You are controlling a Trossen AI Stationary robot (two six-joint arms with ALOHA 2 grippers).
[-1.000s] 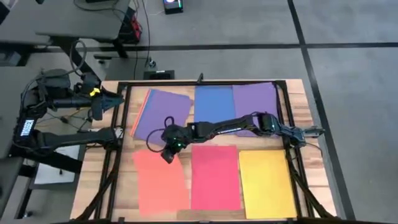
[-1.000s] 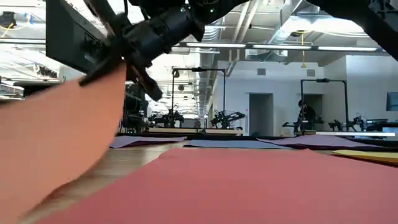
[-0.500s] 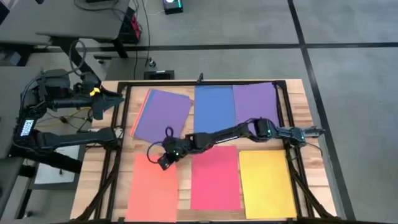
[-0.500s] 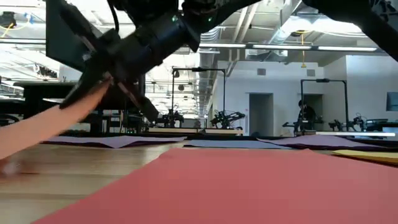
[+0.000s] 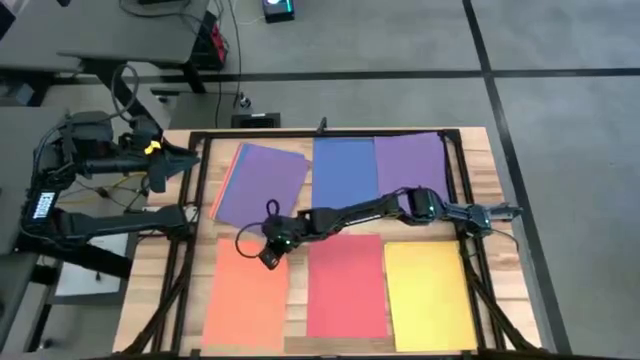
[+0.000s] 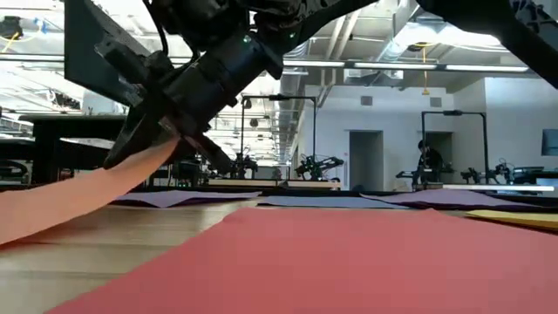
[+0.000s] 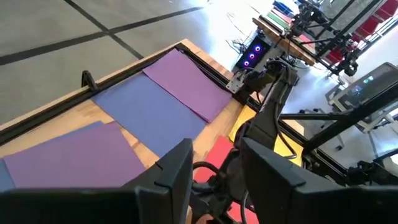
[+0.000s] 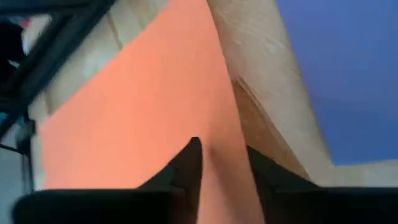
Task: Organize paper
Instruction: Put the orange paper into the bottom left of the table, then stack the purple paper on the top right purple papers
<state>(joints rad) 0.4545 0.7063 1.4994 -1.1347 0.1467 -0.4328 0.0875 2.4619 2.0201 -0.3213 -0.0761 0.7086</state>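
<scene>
On the counter [image 5: 495, 165], at about 8 o'clock from its centre, the right end effector [image 5: 268, 256] pinched the far edge of the salmon-orange sheet [image 5: 245, 298], fingers closed on it. From table height that edge hung raised off the wood while the rest sloped down flat. The right wrist view showed little else: orange paper, two dark fingers [image 8: 186, 167], a strip of pale wood, a blue corner.

The left end effector [image 5: 185, 160] waited off the counter's edge at 10 o'clock; its fingers [image 7: 175, 175] stood apart, holding nothing.

Six positions of paper lay in two rows: purple sheet [image 5: 262, 180] at 11 o'clock, with orange and blue edges peeking from under it, count unclear; blue sheet [image 5: 343, 168] at 12; second purple sheet [image 5: 412, 162] at 1; pink-red sheet [image 5: 346, 285] at 6; yellow sheet [image 5: 428, 295] at 5. The right arm crossed over parts of the far row.

A black frame rimmed the pale wooden top. Grey floor with dark seams surrounded it. The low view gave the room behind: ceiling lights, other rigs, a distant person [image 6: 426, 161].
</scene>
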